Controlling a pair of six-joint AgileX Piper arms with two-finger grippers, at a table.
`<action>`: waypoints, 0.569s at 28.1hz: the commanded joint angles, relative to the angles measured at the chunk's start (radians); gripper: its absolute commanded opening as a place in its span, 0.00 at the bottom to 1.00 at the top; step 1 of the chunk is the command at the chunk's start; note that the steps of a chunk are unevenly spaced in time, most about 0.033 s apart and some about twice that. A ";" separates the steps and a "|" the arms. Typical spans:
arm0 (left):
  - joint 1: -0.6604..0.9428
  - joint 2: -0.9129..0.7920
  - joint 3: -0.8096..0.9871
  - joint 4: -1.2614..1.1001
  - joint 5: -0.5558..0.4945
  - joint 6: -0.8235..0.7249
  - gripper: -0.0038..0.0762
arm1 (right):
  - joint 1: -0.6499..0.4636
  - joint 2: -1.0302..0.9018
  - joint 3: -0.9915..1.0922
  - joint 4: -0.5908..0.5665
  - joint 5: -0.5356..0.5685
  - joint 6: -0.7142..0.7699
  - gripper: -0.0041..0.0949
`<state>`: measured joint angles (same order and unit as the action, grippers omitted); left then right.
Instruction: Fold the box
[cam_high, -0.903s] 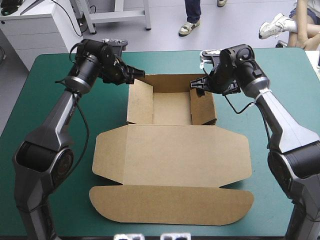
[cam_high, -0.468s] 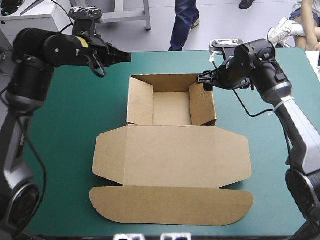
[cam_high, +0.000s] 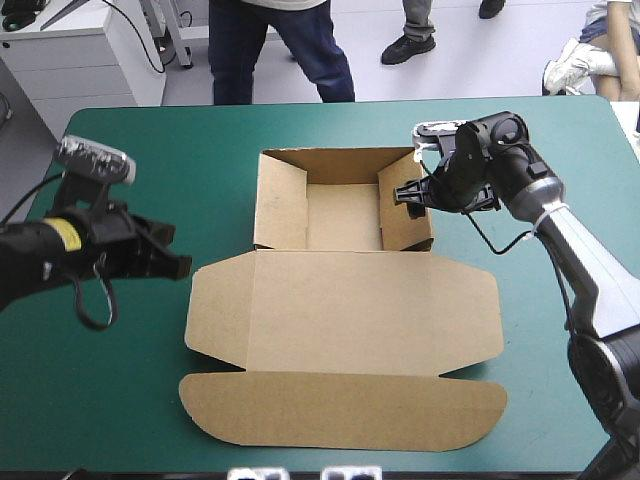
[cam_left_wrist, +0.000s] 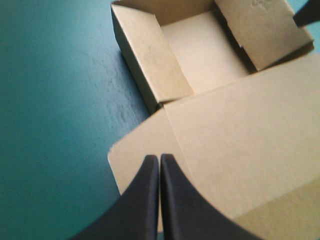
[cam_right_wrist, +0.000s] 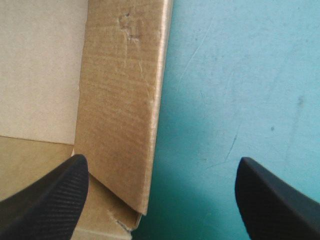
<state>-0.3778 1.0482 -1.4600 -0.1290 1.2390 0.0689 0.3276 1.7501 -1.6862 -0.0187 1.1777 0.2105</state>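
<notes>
Centrally on the table's teal-green cover (cam_high: 130, 400) lies the brown box (cam_high: 345, 310), part folded; seen from above, its open tray (cam_high: 343, 215) sits toward 12 o'clock with the side and far walls raised, and its lid (cam_high: 350, 315) lies flat on the cover toward 6 o'clock, ending in a long rounded flap (cam_high: 340, 410) near the table's near edge.

At 9 o'clock from the box the left gripper (cam_high: 180, 265) reaches in high over the cover; its two black fingers are pressed together into a single point with nothing between them; the point aims toward 3 o'clock and comes just to the lid's left edge; the wrist view shows the tray ahead of it and off to one side.

At about 1 o'clock from the box's middle the right gripper (cam_high: 405, 192) is at the tray's right wall (cam_high: 408, 220); its black fingers are spread wide; in its wrist view one finger is on the tray's inner side and the other over bare cover outside, with the wall's top edge between them; whether either finger touches the board cannot be told.
</notes>
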 joint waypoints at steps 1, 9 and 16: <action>-0.005 -0.134 0.138 -0.011 -0.076 0.003 0.04 | -0.005 -0.001 -0.018 0.002 -0.036 -0.017 0.79; -0.005 -0.376 0.481 -0.011 -0.172 0.003 0.04 | -0.005 0.104 -0.018 0.098 -0.004 -0.061 0.79; -0.005 -0.556 0.765 0.000 -0.354 0.005 0.04 | -0.005 0.139 -0.018 0.123 0.014 -0.071 0.53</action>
<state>-0.3778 0.5304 -0.7336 -0.1238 1.0183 0.0718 0.3276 1.9422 -1.6843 0.0959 1.1943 0.1537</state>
